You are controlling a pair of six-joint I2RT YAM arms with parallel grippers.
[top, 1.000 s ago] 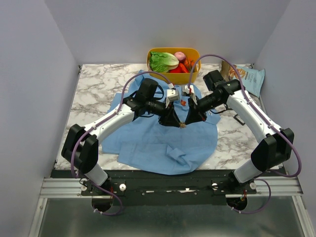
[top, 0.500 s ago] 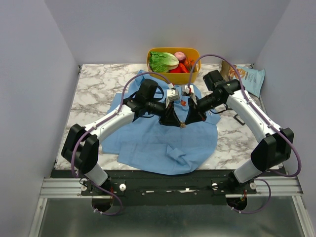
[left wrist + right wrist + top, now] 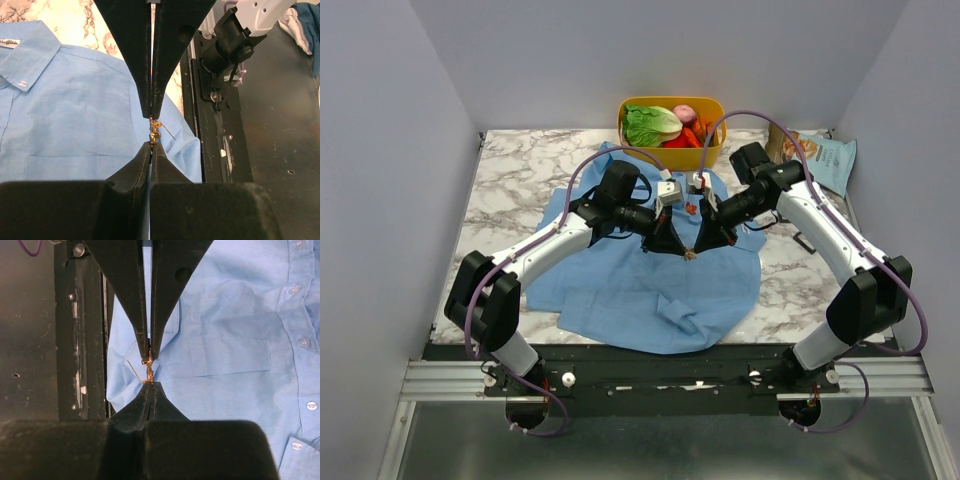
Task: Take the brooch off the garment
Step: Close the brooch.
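Marble table (image 3: 510, 185) under arms. We saw left gripper (image 3: 151, 146) and right gripper (image 3: 150, 385) tip to tip, both clenched on brooch (image 3: 155, 130), held above garment (image 3: 620, 285). We judged risks: opposing pull bending its thin pin; tiny brooch slipping, dropping into folds.

Overhead view looks down from behind; both close wrist views share the brooch (image 3: 155, 131).
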